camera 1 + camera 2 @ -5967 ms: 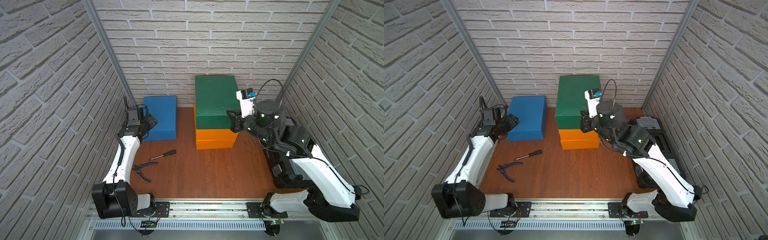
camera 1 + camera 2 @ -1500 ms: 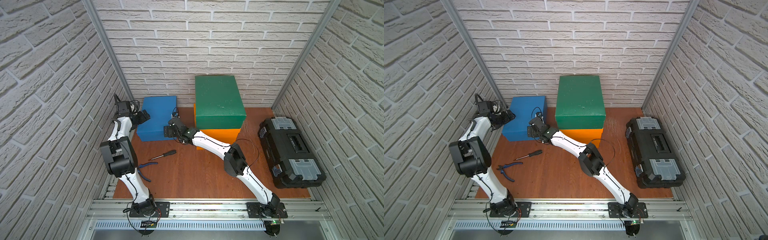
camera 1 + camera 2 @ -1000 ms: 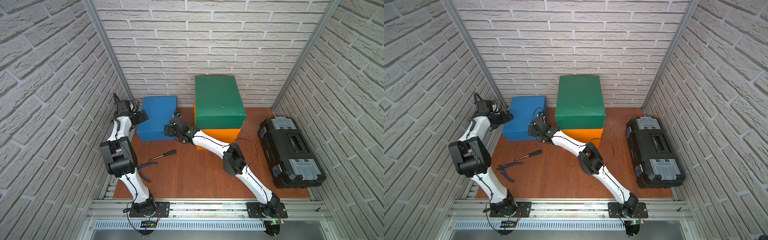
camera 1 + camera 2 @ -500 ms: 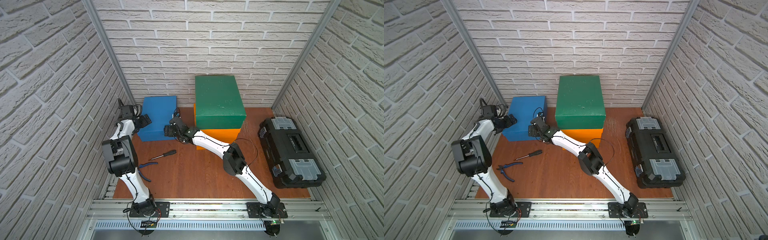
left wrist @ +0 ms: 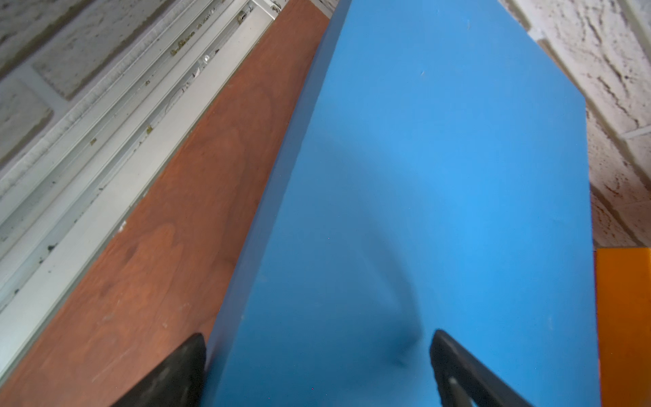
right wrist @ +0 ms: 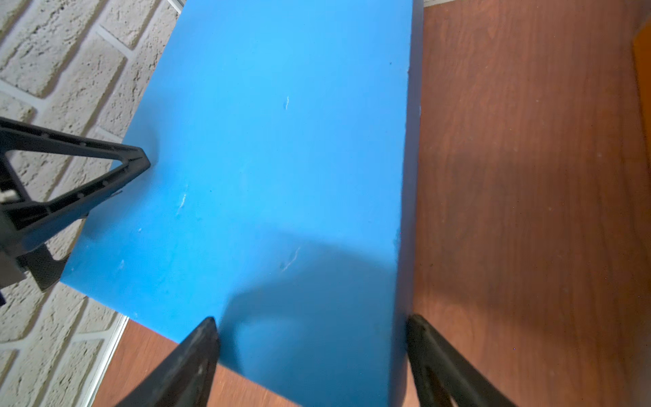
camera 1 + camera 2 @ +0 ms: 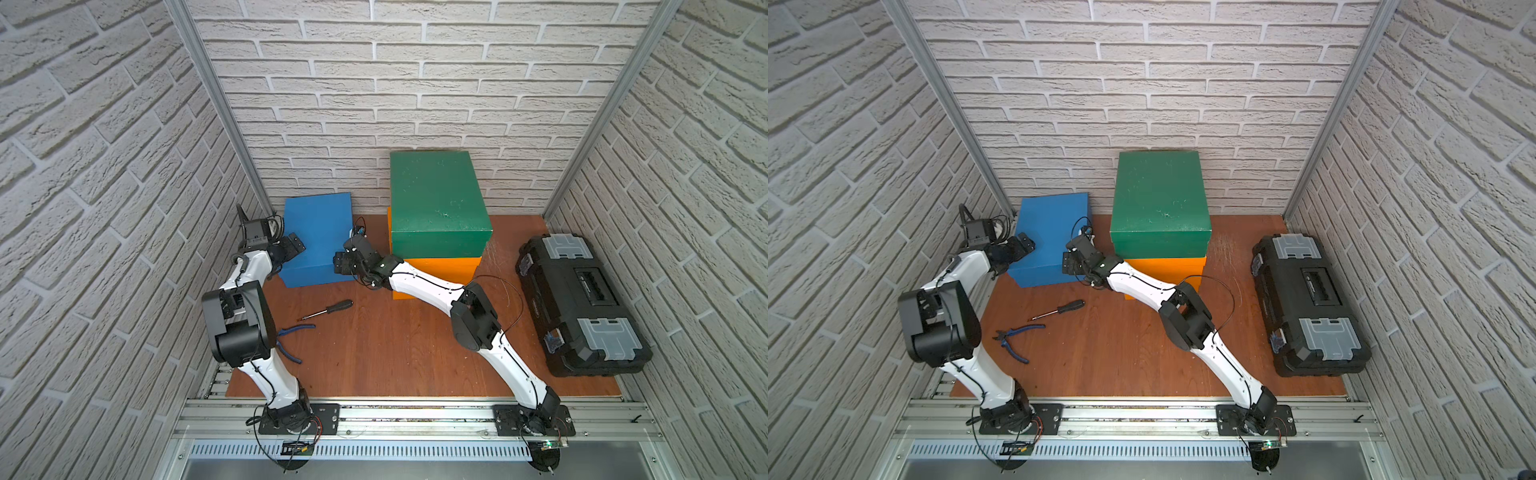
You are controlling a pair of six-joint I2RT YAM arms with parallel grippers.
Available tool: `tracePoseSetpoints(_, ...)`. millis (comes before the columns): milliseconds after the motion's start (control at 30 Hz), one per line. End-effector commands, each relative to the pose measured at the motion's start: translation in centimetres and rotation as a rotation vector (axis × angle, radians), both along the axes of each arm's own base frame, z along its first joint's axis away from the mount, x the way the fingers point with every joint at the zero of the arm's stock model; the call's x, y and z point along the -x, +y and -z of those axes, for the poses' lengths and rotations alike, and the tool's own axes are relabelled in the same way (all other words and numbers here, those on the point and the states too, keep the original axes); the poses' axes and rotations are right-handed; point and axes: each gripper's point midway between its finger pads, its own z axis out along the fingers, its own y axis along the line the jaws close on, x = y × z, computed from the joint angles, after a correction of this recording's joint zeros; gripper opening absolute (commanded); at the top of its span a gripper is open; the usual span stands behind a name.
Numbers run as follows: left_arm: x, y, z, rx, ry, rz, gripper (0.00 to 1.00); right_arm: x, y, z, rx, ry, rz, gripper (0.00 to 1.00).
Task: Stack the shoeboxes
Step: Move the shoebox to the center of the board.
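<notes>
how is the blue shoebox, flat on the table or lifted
Flat on the table: the blue shoebox lies level in both top views, its side meeting the wood.

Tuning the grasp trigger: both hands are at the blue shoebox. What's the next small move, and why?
Probably keep pulling the blue shoebox toward the front with both hands. The right hand's jaws straddle part of the box, the left hand stands open at the opposite side, and the box lies flat on the table beside the green shoebox, the likely destination.
</notes>
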Motion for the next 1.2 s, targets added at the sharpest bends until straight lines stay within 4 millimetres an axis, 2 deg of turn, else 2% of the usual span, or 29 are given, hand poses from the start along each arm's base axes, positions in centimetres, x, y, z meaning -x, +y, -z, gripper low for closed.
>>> tracePoseSetpoints(0,0.7,-2.9,-1.1,0.071,-0.029,0.047,0.98,3.0,1.7,-1.5,-0.033,0.009,-0.063,0.82)
tracePoseSetpoints(233,2.4,-3.8,-1.4,0.082,-0.035,0.040,0.98,4.9,0.9,-2.3,-0.026,0.015,-0.076,0.82)
tracePoseSetpoints(433,3.7,-4.1,-1.0,0.085,-0.025,0.029,0.98,5.9,-0.5,-2.0,0.008,0.033,-0.076,0.83)
tracePoseSetpoints(667,5.0,-4.0,-1.2,0.074,-0.029,0.014,0.98,7.0,-0.9,-1.7,0.028,0.051,-0.088,0.86)
tracePoseSetpoints(833,4.8,-3.9,-1.3,0.066,-0.021,0.013,0.98,7.0,-1.3,-1.5,0.048,0.053,-0.082,0.89)
tracePoseSetpoints(967,4.6,-3.8,-1.4,0.068,-0.017,0.005,0.98,6.7,-1.8,-2.2,0.070,0.023,-0.068,0.92)
tracePoseSetpoints(1167,3.8,-3.1,-3.4,0.042,-0.044,-0.008,0.98,5.1,-2.7,-4.1,0.097,-0.039,-0.029,0.99)
